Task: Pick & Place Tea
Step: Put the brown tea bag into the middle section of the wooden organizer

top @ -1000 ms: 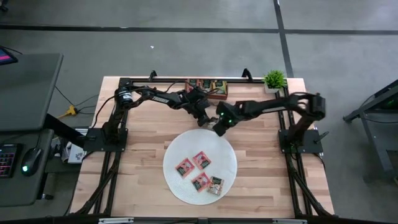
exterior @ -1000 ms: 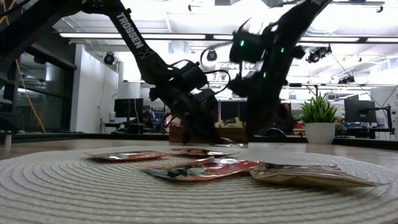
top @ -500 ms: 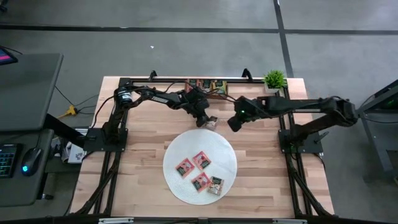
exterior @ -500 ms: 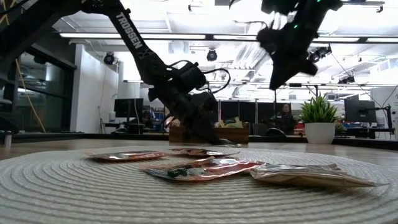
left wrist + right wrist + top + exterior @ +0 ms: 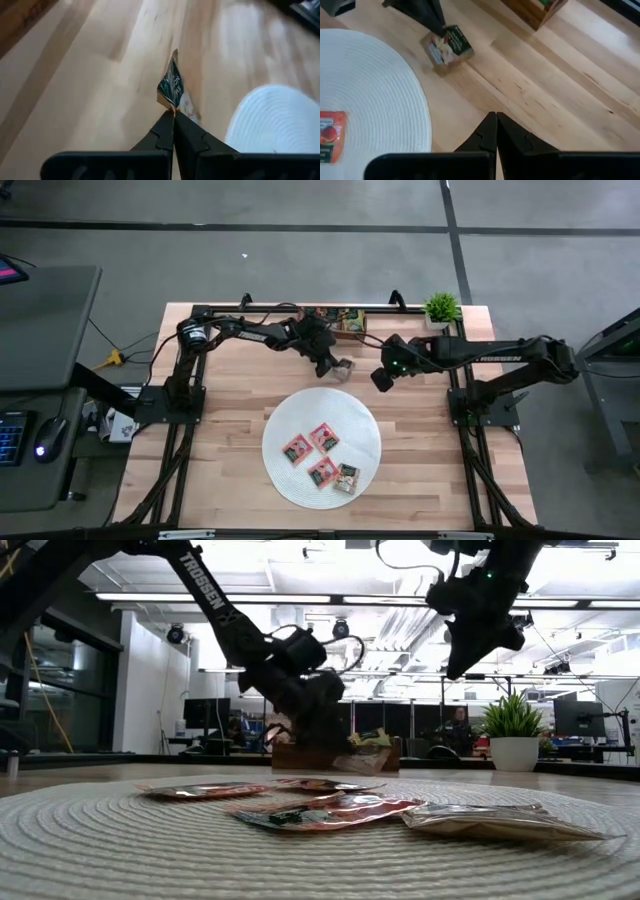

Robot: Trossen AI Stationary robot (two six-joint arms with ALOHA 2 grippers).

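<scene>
left gripper (image 5: 173,116) pinches tea packet (image 5: 170,88) corner above bench | right gripper (image 5: 496,120) closed, empty | carry level to tray (image 5: 338,321), release low

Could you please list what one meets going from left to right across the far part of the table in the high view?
Left gripper holding a tea packet → right gripper, jaws shut and empty → potted plant at the far right corner.
</scene>
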